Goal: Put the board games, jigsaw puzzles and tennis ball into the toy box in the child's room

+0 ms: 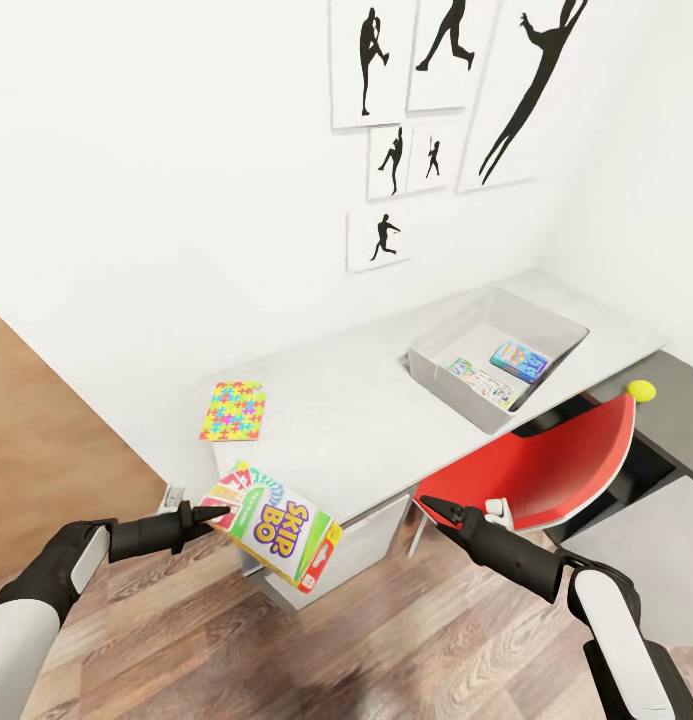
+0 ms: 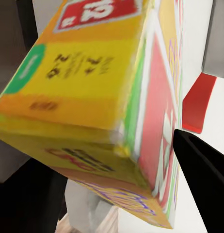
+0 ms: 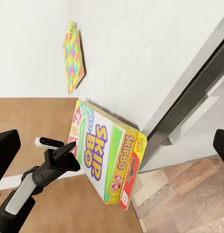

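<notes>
1. Desk scene from our head camera: a glossy pale grey speckled surface [image 1: 366,420] stands against a white wall hung with black silhouette pictures [image 1: 456,90], over a wood-plank floor [image 1: 386,640].
2. Our left tool [image 1: 218,514] is closed on a yellow, thick Skip-Bo board game box [image 1: 273,522], pinching its near corner. The box hangs tilted at the surface's front edge, partly past it, over the floor.
3. In the left wrist view the box [image 2: 92,111] is seen very close, and one dark finger [image 2: 204,170] lies against its face.
4. Our right tool [image 1: 433,508] hovers empty, well apart from the box, in front of a red chair [image 1: 546,470]. In the right wrist view its two fingers stand wide apart.
5. A flat square jigsaw puzzle in yellow, pink, blue and green [image 1: 232,410] lies on the near left part of the surface, just beyond the box.
6. The light grey open-topped plastic toy box [image 1: 496,355] sits at the far right of the surface, well apart from the held box. Two small colourful boxes [image 1: 496,372] already lie inside.
7. A yellow-green tennis ball [image 1: 641,390] rests on a darker grey top [image 1: 676,410] to the right, beyond the chair.
8. Risk, as we judge it: the hold is a corner pinch on a wide box, so the box may swing or slip out during the carry and fall to the floor.
9. Carried low, the box could also clip the surface's edge or sweep the puzzle off.
</notes>
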You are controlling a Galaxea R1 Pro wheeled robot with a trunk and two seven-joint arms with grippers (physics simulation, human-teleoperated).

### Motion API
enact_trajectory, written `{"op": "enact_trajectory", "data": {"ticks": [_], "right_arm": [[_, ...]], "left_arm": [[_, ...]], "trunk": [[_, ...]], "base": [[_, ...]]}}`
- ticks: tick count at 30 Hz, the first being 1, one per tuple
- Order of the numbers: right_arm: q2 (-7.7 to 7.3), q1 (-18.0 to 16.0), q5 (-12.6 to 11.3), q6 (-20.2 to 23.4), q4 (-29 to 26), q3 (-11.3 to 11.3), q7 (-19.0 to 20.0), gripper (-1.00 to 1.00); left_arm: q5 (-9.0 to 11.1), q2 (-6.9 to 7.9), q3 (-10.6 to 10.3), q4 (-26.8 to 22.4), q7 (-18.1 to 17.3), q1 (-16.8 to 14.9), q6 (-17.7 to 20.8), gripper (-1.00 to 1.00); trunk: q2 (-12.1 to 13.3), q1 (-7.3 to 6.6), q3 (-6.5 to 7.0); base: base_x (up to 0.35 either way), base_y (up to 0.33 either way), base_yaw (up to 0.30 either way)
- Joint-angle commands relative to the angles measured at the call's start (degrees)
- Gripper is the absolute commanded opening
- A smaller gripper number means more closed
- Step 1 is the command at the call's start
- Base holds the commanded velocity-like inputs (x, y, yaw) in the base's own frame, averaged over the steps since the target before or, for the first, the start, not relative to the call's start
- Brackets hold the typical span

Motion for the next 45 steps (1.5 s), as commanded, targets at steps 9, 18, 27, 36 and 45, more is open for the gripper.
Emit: {"op": "enact_trajectory", "data": {"ticks": [9,18,27,36,45], "right_arm": [[0.01,-0.1,0.6,0.3,0.0,-0.1,0.6,1.00],[0.01,0.0,0.6,0.3,0.0,-0.1,0.6,1.00],[0.01,0.0,0.6,0.3,0.0,-0.1,0.6,1.00],[0.04,0.0,0.6,0.0,0.0,-0.1,0.6,1.00],[0.01,0.0,1.0,-3.6,0.3,0.1,0.4,1.00]], "left_arm": [[-0.4,0.00,0.1,0.0,-0.3,0.0,0.0,-1.00],[-0.5,0.39,-0.1,-0.3,-2.2,-0.1,2.9,-1.00],[-0.5,1.34,-0.4,-2.0,-6.0,-0.1,4.5,-1.00],[-0.6,2.08,-0.4,-2.1,-7.6,-0.1,6.5,-1.00],[-0.5,2.48,-0.4,-2.1,-7.7,-0.1,6.9,-1.00]], "trunk": [[-0.1,0.03,-0.09],[-0.1,0.03,-0.09],[-0.1,0.03,-0.09],[-0.1,0.03,-0.09],[-0.1,0.03,-0.09]], "base": [[0.000,0.000,0.000],[0.000,0.000,0.000],[0.000,0.000,0.000],[0.000,0.000,0.000],[0.000,0.000,0.000]]}}
